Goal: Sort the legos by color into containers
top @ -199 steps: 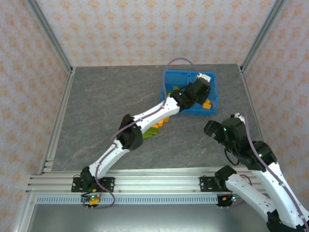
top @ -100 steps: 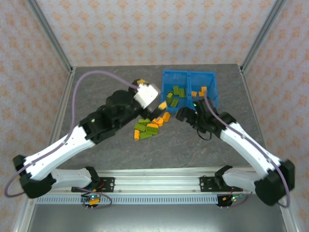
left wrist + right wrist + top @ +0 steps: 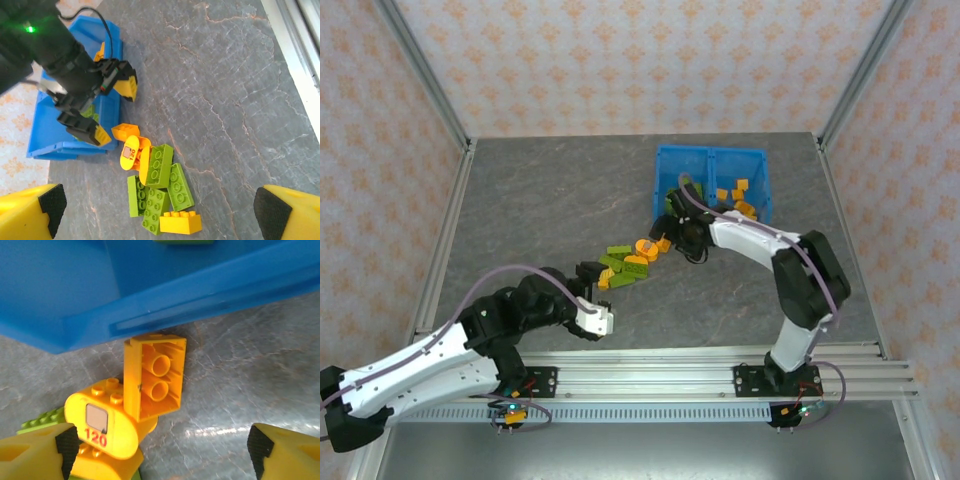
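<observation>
Rounded orange plastic brick [image 3: 102, 427]: red "120" printed on its flat face, under a small grey square. The brick [image 3: 131, 152] reads "120" in the left wrist view too.

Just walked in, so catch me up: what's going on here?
Two arms are sorting bricks by color into a blue bin. The right tool, open, hangs over an orange brick lying on its side beside the bin wall. The left tool, also open, points at the mixed green and orange pile on the table. Some bricks are already in the bin.

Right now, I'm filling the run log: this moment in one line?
left end effector open, facing loose legos | right end effector open over orange brick beside bin | sorting unfinished
</observation>
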You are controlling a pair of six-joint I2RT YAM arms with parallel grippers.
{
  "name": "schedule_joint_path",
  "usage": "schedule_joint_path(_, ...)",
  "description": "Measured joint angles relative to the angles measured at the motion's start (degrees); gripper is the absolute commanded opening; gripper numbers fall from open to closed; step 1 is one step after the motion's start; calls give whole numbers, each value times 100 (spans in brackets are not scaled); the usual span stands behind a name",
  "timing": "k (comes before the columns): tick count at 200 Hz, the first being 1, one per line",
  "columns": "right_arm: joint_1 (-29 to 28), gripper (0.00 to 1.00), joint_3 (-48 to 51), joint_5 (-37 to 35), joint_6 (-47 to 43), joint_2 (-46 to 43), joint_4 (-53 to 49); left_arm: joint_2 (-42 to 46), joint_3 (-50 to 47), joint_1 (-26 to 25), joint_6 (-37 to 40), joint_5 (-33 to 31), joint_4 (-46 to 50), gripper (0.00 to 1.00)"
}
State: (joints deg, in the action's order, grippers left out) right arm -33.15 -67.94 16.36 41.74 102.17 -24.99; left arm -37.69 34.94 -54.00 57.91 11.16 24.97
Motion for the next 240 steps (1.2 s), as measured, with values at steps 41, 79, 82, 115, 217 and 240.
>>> schedule_joint_path(41,-212,68,-398,-474,-31,577,-155,284,-660,17,179,-116,-323,100)
schedule_joint_path(79,-236,49,-656,-717,-48,804,-195,308,-737,118,221,-146,-636,100)
schedule_joint_path(82,-236,49,-656,-723,-28,815,-203,310,-737,125,221,-146,-643,100)
schedule_joint_path(115,-260,45,-581,-780,22,848,-249,310,-739,216,221,-151,-706,100)
schedule_joint_path(217,-273,32,765,-1016,203,-1259,-459,319,-894,378,179,-87,-1060,100)
schedule_joint_path(240,-262,32,732,-1456,72,-2448,-713,330,-1123,487,7,-118,-1541,100)
